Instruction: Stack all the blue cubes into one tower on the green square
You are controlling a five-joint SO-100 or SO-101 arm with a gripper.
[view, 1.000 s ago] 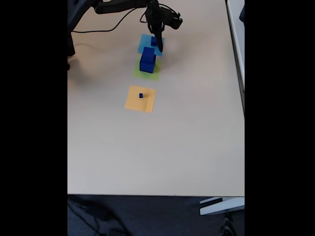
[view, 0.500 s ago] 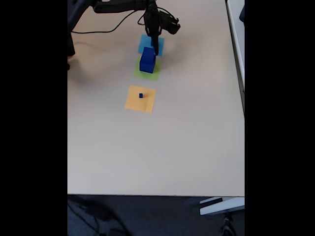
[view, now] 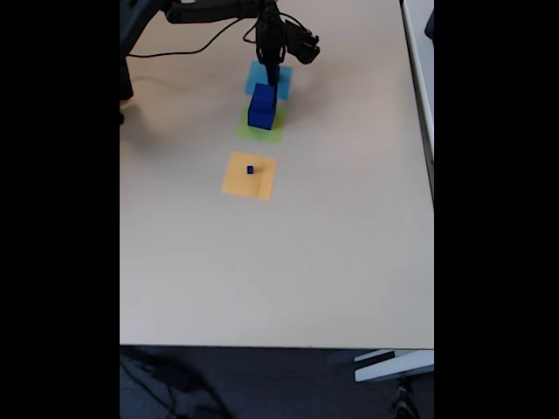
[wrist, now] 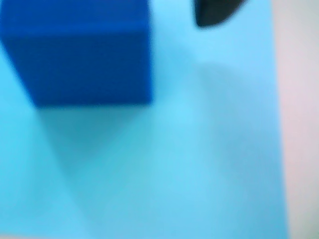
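Note:
In the fixed view a large blue cube (view: 262, 106) stands on the green square (view: 260, 131). A tiny blue cube (view: 250, 169) sits on the orange patch (view: 250, 177). My gripper (view: 272, 77) hangs low over the light-blue patch (view: 255, 80) just behind the large cube. The blurred wrist view shows another blue cube (wrist: 79, 50) resting on that light-blue patch (wrist: 189, 149). One dark fingertip (wrist: 217, 12) stands to the right of this cube, with a gap between them. The jaws look open, with nothing gripped.
The black arm (view: 210, 10) and a cable (view: 166, 54) run along the table's far left. The beige table (view: 288, 262) stretches wide toward the near edge. A white strip (view: 419, 52) borders its right side.
The gripper has shifted slightly left and settled over the light-blue patch, now covering the cube there in the fixed view. The other cubes have not moved.

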